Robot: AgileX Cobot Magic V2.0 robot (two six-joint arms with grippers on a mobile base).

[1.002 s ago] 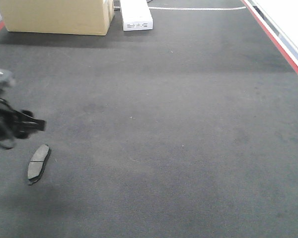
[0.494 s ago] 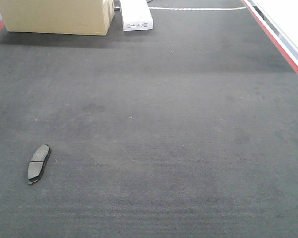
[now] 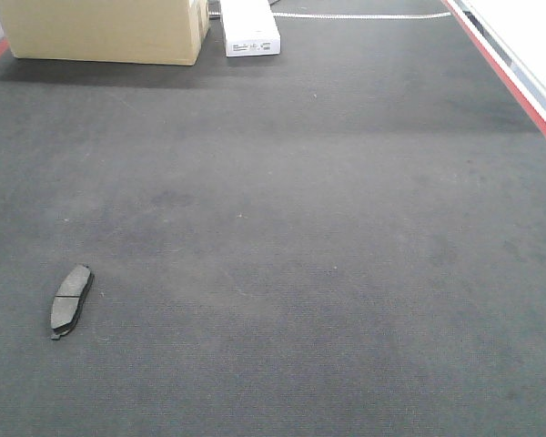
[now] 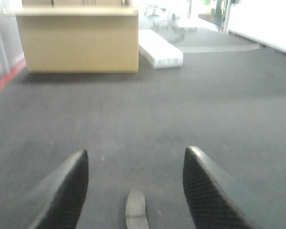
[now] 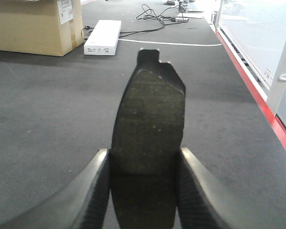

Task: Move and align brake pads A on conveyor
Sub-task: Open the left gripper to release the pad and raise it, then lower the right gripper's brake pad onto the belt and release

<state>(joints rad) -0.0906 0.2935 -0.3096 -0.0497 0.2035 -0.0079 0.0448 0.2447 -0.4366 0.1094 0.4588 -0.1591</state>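
Conveyor (image 3: 300, 228) — left pincer (image 4: 136, 162) gone from front view; brake pad (image 3: 71, 300) unmoved.

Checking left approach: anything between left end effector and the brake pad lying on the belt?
Nothing visible: only bare dark charcoal woven belt between the open left end effector and the flat dark grey brake pad.

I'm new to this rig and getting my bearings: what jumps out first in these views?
A brake pad stands clamped between the right gripper's fingers, filling the right wrist view. A second pad lies alone at the near left of the dark conveyor, and the left wrist view shows it between the open left gripper's fingers.
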